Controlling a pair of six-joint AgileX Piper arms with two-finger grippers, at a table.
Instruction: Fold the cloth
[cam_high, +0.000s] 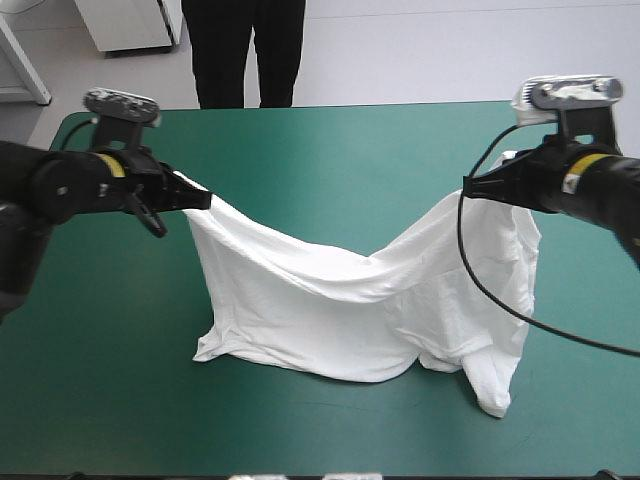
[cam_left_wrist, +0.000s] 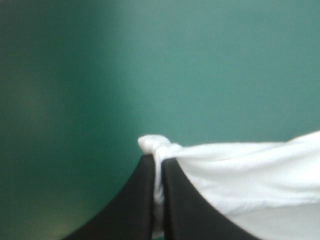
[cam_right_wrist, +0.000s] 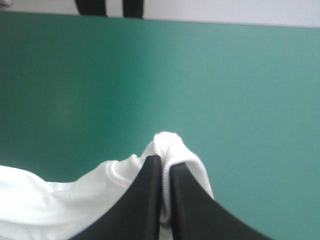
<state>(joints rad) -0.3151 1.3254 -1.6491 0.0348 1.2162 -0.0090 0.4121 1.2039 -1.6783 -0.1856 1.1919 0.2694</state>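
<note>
The T-shirt (cam_high: 360, 300) hangs stretched over mid-table, its middle sagging, its lower edge on the teal-green cover (cam_high: 330, 150). The left gripper (cam_high: 205, 198) pinches one top corner (fingers nearly closed), and the right gripper (cam_high: 470, 186) likewise clamps the other.

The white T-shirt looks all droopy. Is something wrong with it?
No tear or stain shows. The white short-sleeved T-shirt hangs lopsided: pinched by the black-fingered left gripper and right gripper, it sags in the middle, and its crumpled lower part lies on the teal-green table cover.
</note>
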